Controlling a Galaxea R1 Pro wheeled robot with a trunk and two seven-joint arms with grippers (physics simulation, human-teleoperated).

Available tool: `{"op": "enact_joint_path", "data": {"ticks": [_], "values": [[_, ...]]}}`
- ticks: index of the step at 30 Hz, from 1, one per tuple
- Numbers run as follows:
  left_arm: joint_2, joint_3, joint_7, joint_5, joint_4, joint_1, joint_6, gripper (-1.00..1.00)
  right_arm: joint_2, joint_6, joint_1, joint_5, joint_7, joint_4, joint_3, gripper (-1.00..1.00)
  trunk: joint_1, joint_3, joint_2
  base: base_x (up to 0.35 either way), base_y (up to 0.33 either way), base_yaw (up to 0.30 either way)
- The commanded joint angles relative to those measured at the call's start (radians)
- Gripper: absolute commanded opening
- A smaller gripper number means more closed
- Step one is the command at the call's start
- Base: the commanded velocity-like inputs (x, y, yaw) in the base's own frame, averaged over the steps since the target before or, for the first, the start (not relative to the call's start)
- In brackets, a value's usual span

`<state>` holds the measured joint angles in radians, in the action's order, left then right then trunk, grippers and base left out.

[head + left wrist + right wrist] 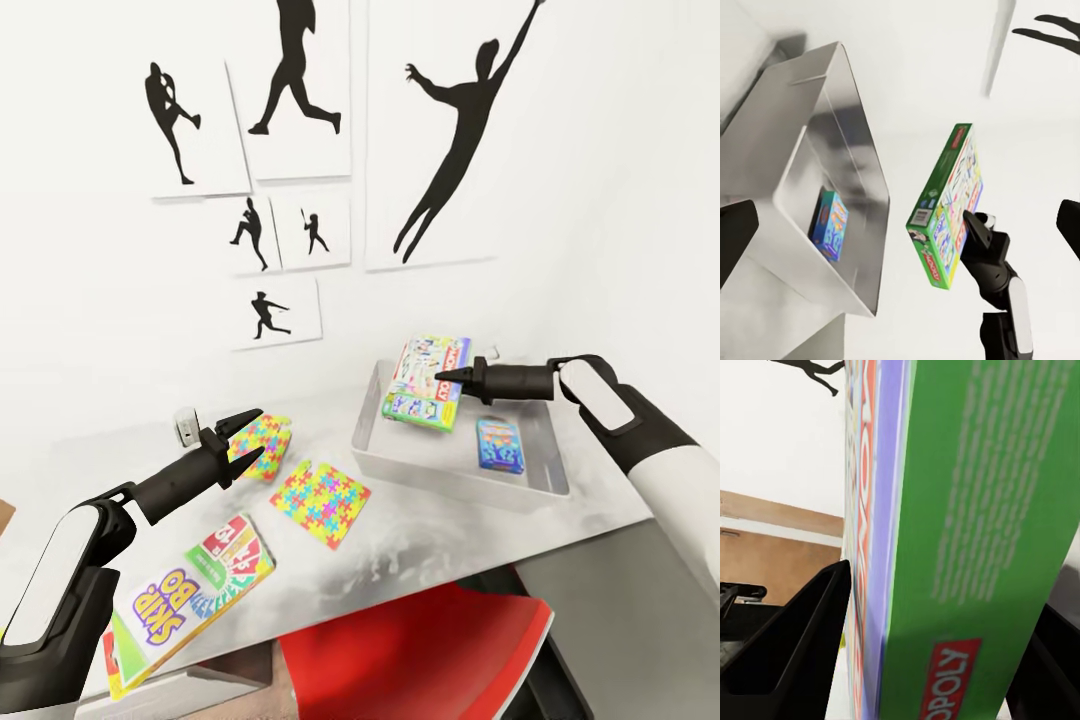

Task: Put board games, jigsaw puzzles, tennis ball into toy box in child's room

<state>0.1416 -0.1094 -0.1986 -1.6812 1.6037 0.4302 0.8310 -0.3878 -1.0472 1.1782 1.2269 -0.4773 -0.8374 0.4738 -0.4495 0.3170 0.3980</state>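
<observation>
The long pale surface [420, 545] is smooth and flat, so it carries nearly all the toys. At its far end sits the toy box [455, 465], a shallow grey tray with low walls, easy to drop things into from above.

The right pincer [441, 378] is clamped on the Monopoly box [425, 385], a big flat box with a green edge and a busy picture on top. It holds the box just over the tray, tilted, probably so it can be laid down inside. From the left wrist view it is hard to say if the box touches the tray yet.

The Skip-Bo box [190, 600] is flat and bright yellow, green and red. It lies at the near edge of the surface, waiting.

Two jigsaw puzzles lie flat, thin as paper, made of pink, yellow, blue and green bits. One puzzle [320, 503] is in the middle. The other puzzle [262, 447] is under the left pincer [250, 435], whose fingers are apart with nothing in them.

The small blue game box [499, 446] already lies inside the tray.
</observation>
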Motion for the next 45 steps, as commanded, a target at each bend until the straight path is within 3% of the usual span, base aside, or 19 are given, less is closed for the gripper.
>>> {"op": "enact_joint_path", "data": {"ticks": [1,10,33,37,41,45], "values": [[0.0,-0.001,-0.01,-0.011,0.001,0.001,0.003,1.0,-0.004,0.0,0.004,-0.008,-0.021,0.001,0.014,-1.0,-0.001,0.004,0.002,0.0,0.0,0.0],[0.001,-0.001,-0.009,-0.011,0.002,0.001,0.003,1.0,-0.011,0.0,0.013,-0.01,-0.057,0.001,0.054,-1.0,-0.001,0.018,0.002,0.0,0.0,0.0],[0.0,0.0,-0.003,-0.012,0.002,0.001,0.004,1.0,-0.011,0.0,0.02,-0.012,-0.066,0.001,0.083,-1.0,-0.001,0.055,0.002,0.0,0.0,0.0],[-0.001,0.004,0.004,-0.029,0.003,0.006,0.012,1.0,-0.01,0.0,0.029,-0.012,-0.067,0.001,0.084,-1.0,-0.001,0.062,0.002,0.0,0.0,0.0],[-0.006,0.007,0.002,-0.056,0.002,0.029,0.024,1.0,-0.01,0.0,0.045,-0.012,-0.067,0.001,0.084,-1.0,-0.001,0.068,0.002,0.0,0.0,0.0],[-0.009,0.009,-0.011,-0.082,0.001,0.11,0.033,1.0,-0.012,0.0,0.065,-0.011,-0.067,0.002,0.084,-1.0,-0.001,0.075,0.002,0.0,0.0,0.0]]}}
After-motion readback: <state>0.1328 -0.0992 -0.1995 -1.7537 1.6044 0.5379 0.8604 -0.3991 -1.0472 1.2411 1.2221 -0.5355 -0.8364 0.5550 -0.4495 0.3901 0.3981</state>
